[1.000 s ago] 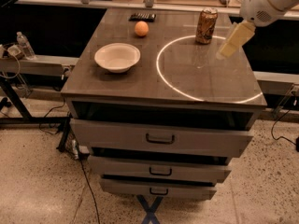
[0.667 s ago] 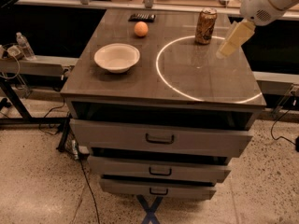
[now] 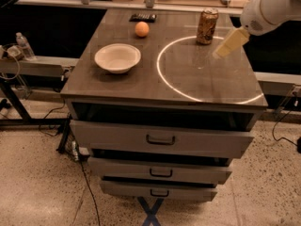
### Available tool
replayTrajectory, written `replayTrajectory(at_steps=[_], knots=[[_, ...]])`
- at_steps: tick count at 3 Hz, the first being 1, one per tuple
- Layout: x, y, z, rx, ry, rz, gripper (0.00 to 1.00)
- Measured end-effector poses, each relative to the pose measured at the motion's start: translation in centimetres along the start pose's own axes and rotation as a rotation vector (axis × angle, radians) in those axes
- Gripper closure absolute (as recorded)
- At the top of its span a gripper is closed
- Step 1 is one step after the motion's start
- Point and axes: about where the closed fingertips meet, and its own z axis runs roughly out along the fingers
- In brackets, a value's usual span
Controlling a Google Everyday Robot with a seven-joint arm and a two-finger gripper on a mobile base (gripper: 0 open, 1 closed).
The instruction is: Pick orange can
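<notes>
Change since the earlier frame: slight. My gripper (image 3: 222, 51) has edged a little left, toward the can; everything on the table stands as it did.

Left to right:

- A water bottle (image 3: 21, 44) stands off the table at the far left. Not relevant to the task.
- The table (image 3: 141, 86), a drawer cabinet with a dark top, carries a white bowl (image 3: 117, 58) on its left half, upright and apparently empty.
- Behind the bowl lies a small round orange fruit (image 3: 142, 28), and behind that a flat dark object (image 3: 142, 17) that I cannot identify. Neither is my target.
- A bright ring (image 3: 162, 76) shows on the right half of the tabletop.
- The orange can (image 3: 207, 26) stands upright at the ring's far edge, near the back right of the table, untouched.
- My gripper hangs just right of the can and a little nearer the front, angled down and to the left, close to the can but apart from it. I cannot tell whether it is spread or closed; nothing shows in its grasp.

Progress: I judge the approach nearly complete. Closing the last gap, gripping the can and lifting it all remain to be done.
</notes>
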Motion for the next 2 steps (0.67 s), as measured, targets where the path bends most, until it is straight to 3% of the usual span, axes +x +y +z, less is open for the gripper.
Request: replayTrajectory(at_steps=[1,2], knots=[[0.8,-4.3,3.3,0.130,-0.052,0.159,0.00],[0.7,-6.8,5.6,0.176,-0.097,0.238,0.00]])
